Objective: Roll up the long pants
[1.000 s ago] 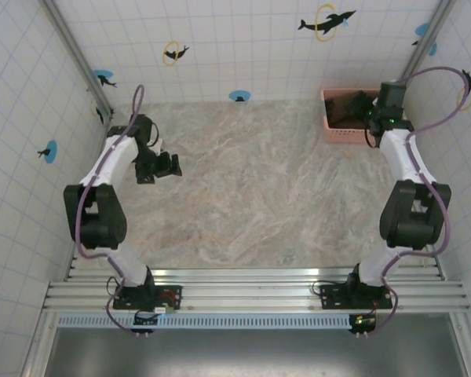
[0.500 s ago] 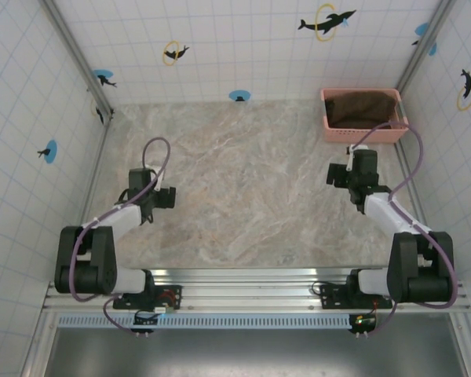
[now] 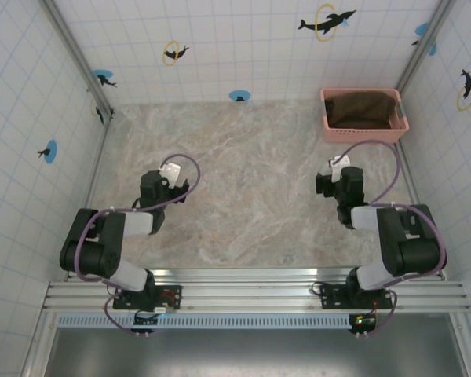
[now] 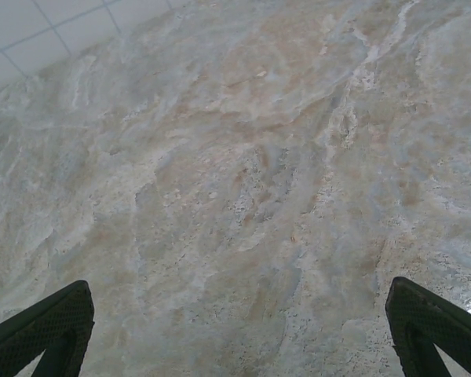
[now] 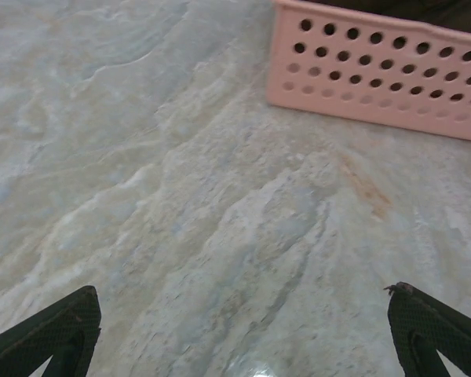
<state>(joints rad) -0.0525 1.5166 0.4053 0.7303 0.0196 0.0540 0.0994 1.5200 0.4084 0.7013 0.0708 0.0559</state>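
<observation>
Left jaws: standing spread wide, pinching nothing, hanging over the bare beige marbled worktop [image 4: 243, 157].
Right jaws: gaping just as wide, gripping nothing, facing the pink perforated plastic basket [image 5: 377, 78] at 1 o'clock in the wrist view.
Left arm [image 3: 137, 222]: sitting folded low at 8 o'clock on the worktop.
Right arm [image 3: 373, 216]: crouching folded at 4 o'clock, well apart from the basket.
Dark brown long pants [image 3: 361, 108]: lying bunched inside the basket, at the worktop's 1 o'clock corner.
</observation>
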